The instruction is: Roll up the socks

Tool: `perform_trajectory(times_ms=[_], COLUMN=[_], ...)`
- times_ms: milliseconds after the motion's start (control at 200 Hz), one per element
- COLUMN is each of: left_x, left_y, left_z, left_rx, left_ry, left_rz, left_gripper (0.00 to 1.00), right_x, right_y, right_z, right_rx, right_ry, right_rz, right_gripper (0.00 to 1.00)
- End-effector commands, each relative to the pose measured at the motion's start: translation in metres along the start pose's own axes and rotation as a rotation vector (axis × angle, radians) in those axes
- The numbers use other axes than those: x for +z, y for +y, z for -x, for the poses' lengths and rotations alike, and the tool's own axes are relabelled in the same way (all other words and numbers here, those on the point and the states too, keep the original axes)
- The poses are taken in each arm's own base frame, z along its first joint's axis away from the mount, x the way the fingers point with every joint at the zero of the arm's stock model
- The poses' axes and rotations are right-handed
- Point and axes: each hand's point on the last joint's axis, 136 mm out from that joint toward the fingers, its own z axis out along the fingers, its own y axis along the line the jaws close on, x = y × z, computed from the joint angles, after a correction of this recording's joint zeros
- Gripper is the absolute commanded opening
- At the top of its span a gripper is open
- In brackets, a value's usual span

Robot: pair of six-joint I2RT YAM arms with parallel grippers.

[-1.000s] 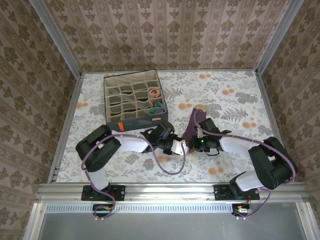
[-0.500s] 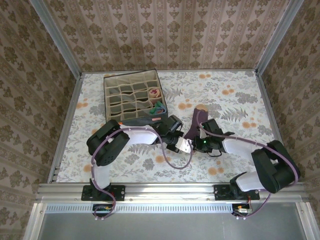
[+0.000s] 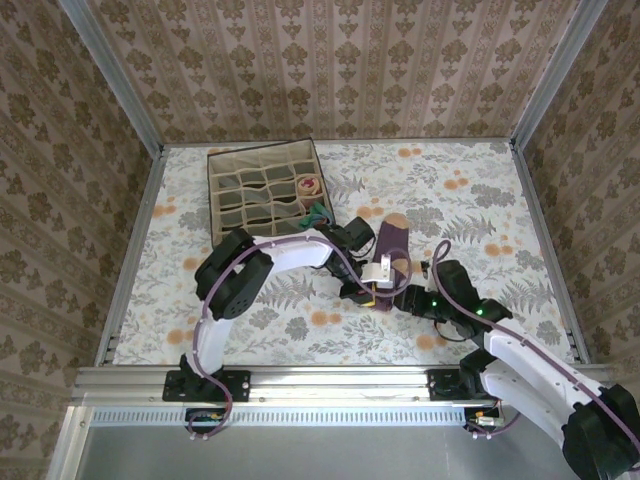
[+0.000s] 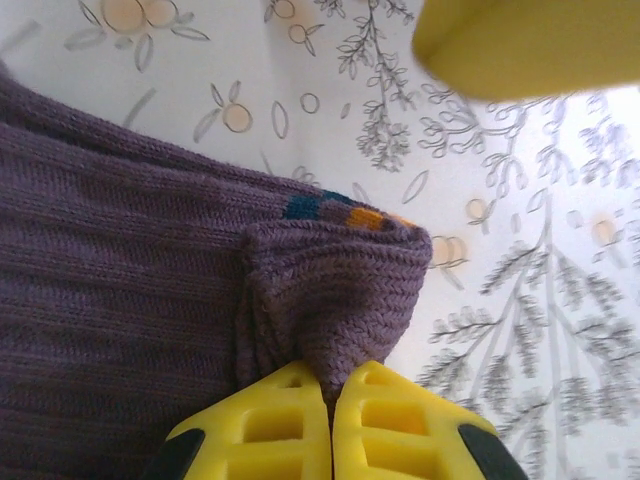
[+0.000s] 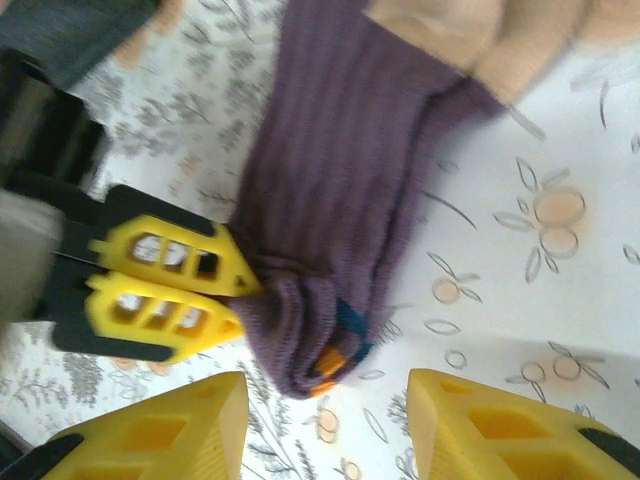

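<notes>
Your left gripper (image 4: pixel 332 398) is clenched on a pinched fold at the cuff end of the purple sock (image 4: pixel 120 300). That sock lies flat mid-table on the floral table (image 3: pixel 480 200), cuff near, tan toe (image 5: pixel 470 40) far. Small teal and orange marks show at the cuff edge.

Your right gripper (image 5: pixel 325 415) hangs just right of the cuff, jaws parted and grasping nothing, clear of the knit.

Far left sits the dark grid box (image 3: pixel 262 200). A peach sock (image 3: pixel 312 185) sits in one compartment and a blue-green sock (image 3: pixel 318 214) at its near right corner.
</notes>
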Motion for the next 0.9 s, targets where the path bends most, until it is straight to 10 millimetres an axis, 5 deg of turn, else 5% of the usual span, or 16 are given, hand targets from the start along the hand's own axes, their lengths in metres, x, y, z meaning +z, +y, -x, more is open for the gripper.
perform_trajectory(times_ms=[0, 300, 895], left_x=[0.003, -0.005, -0.002], left_y=[-0.024, 0.001, 0.002], left_z=[-0.015, -0.007, 0.002], left_rx=[-0.322, -0.597, -0.585], left_ry=[0.038, -0.011, -0.062], left_rz=[-0.182, -0.233, -0.267], left_gripper=[0.0, 0.0, 0.0], right_x=[0.006, 0.012, 0.032], right_y=[0.01, 0.022, 0.03], right_z=[-0.009, -0.008, 0.001], right_rx=[-0.02, -0.131, -0.186], right_ry=[0.036, 0.015, 0.019], right_rz=[0.054, 0.049, 0.054], right_gripper=[0.41, 0.42, 0.46])
